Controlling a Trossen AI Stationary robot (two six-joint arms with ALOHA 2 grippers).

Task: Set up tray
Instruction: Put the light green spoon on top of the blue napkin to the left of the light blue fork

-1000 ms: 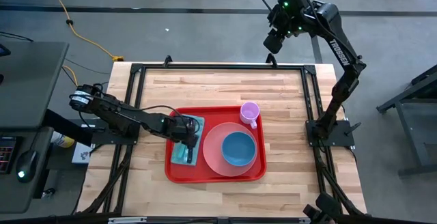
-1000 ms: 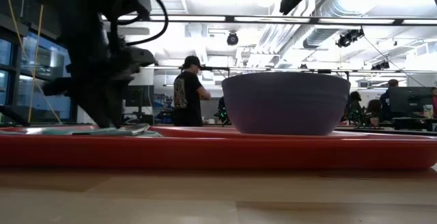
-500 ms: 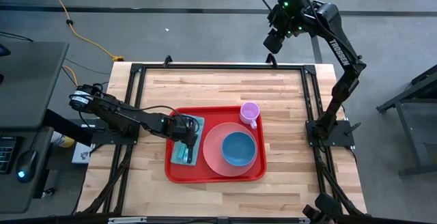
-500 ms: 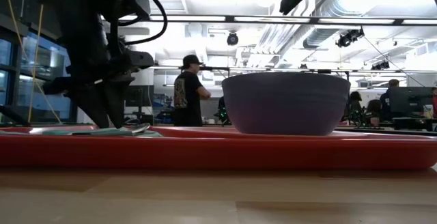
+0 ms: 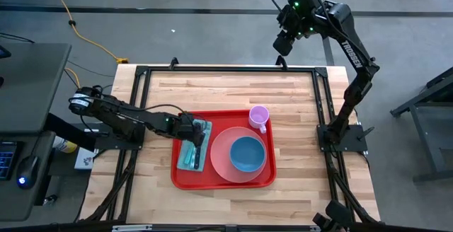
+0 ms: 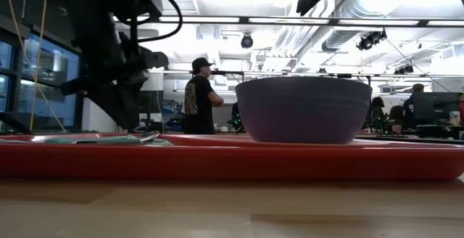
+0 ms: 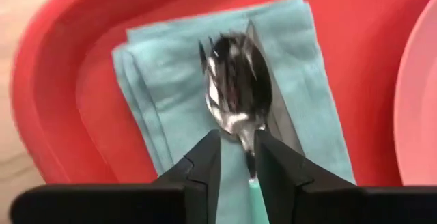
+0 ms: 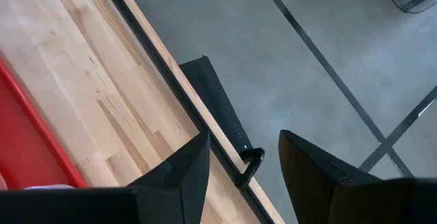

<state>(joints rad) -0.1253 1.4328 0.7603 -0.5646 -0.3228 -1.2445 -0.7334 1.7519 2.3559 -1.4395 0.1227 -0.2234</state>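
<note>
The large bright red rectangular plastic tray [image 5: 224,180] with its rounded corners and raised rim lies flat on the pale wooden desk [image 5: 226,90], toward the near side and about midway between my two arms. On it sit a round salmon-pink plate [image 5: 219,154] carrying a blue bowl [image 5: 247,153], a small pink cup [image 5: 259,116] at the tray's far corner, and a folded teal cloth napkin [image 5: 197,147] along its left side.

My left pincer [image 7: 237,157] is down over the napkin, its two dark fingers narrowed around the neck of a shiny metal spoon [image 7: 235,87] that lies on top of a fork, of which only the tines [image 7: 203,52] peep out. Whether I truly pinch the spoon or merely bracket it I cannot tell; the fingers look very close to the stem. My right pincer [image 8: 237,162] waits high beyond the desk's far right corner, fingers apart and holding nothing.

I judge the tray stiff and light in itself, but loaded as it is it would be awkward: smooth plastic, so the plate, bowl and cup could slide if it tips. If it must be shifted I would take it by the raised rim on a long edge, keeping it level, or better, push it flat along the desk. The spoon is hard and slick; its thin neck is the surest place to pinch.
</note>
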